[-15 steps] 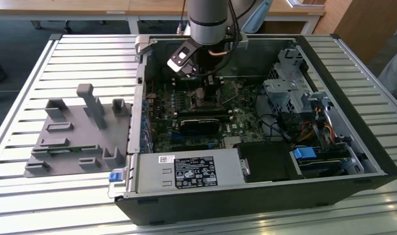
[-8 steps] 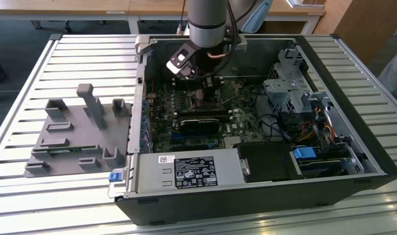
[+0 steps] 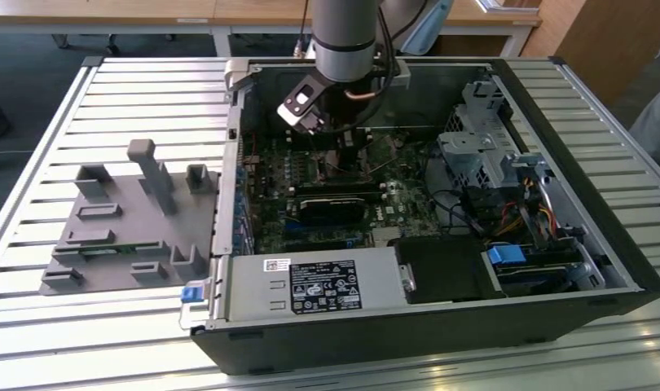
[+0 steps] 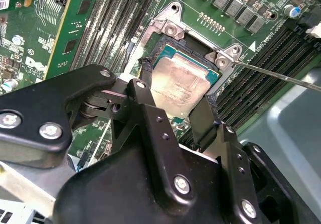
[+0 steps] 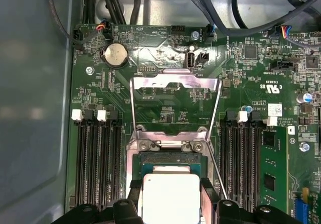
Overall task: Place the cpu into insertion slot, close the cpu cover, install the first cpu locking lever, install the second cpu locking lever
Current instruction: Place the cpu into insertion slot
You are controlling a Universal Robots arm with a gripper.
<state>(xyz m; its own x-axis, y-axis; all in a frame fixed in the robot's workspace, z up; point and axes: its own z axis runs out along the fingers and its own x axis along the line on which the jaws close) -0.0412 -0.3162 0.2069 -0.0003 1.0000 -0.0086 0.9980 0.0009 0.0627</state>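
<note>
In both wrist views my gripper [image 4: 175, 86] [image 5: 171, 189] straddles the cpu [image 4: 185, 78] [image 5: 170, 201], a flat square chip with a silvery top. A black finger [image 4: 146, 81] presses on each of two opposite edges, so the gripper is shut on it. The cpu sits level in or just over the insertion slot [image 4: 161, 48], a dark socket with a metal rim on the green board. The cpu cover [image 5: 175, 82], a thin silver frame with a square window, stands flipped open beyond the slot. A thin wire locking lever [image 4: 281, 76] [image 5: 215, 169] angles away beside the socket. In the exterior view the gripper [image 3: 349, 151] reaches down into the case.
The computer case [image 3: 591, 301] lies open on a slatted table. Black memory slots [image 5: 95, 163] [image 5: 241, 163] flank the socket on both sides. Cables [image 5: 241, 13] hang along the case wall. A grey fixture block [image 3: 124, 220] stands at the exterior view's left, outside the case.
</note>
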